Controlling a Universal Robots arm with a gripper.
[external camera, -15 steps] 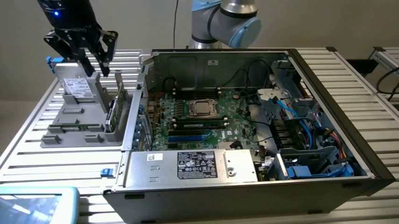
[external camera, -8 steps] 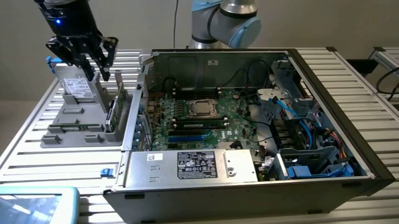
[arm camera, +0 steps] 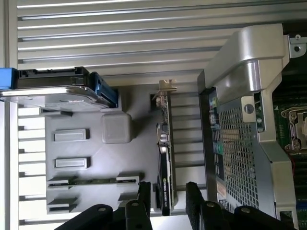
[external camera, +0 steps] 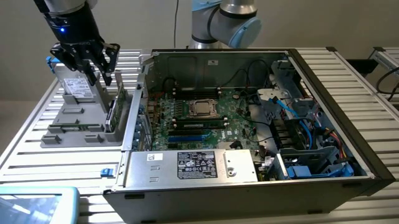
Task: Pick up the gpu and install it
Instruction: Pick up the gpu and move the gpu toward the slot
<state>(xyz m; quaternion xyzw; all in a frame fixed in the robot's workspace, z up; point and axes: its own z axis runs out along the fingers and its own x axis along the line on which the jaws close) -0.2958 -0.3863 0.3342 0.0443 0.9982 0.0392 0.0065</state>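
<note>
The gripper [external camera: 101, 74] [arm camera: 168, 192] is hanging open over the grey holder [external camera: 62, 119] [arm camera: 115, 158], its dark fingers [arm camera: 144, 199] spread apart and closing on nothing. The holder is sitting on the slatted metal tabletop [external camera: 37, 154] [arm camera: 120, 28] near the edge at the exterior view's left, just beside the open computer case [external camera: 249, 200] [arm camera: 240, 72]. The gpu [external camera: 116, 110] [arm camera: 165, 158] is standing on its long edge in a slot along the side of the holder nearest the case, and nothing is gripping it. In the wrist view the fingers are appearing on either side of one end of the card, with clear gaps between each finger and the card. In the exterior view the gripper is hovering above the holder, over the ground between the gpu and the hard drive [external camera: 78, 87] [arm camera: 53, 93]. The hard drive, silver with a white label, is leaning upright in the part of the holder toward the tabletop's far edge. A narrow memory stick [arm camera: 93, 181] is lying in a slot of the holder, apart from the gpu. Inside the case, the green motherboard [external camera: 199, 121] is lying exposed.
</note>
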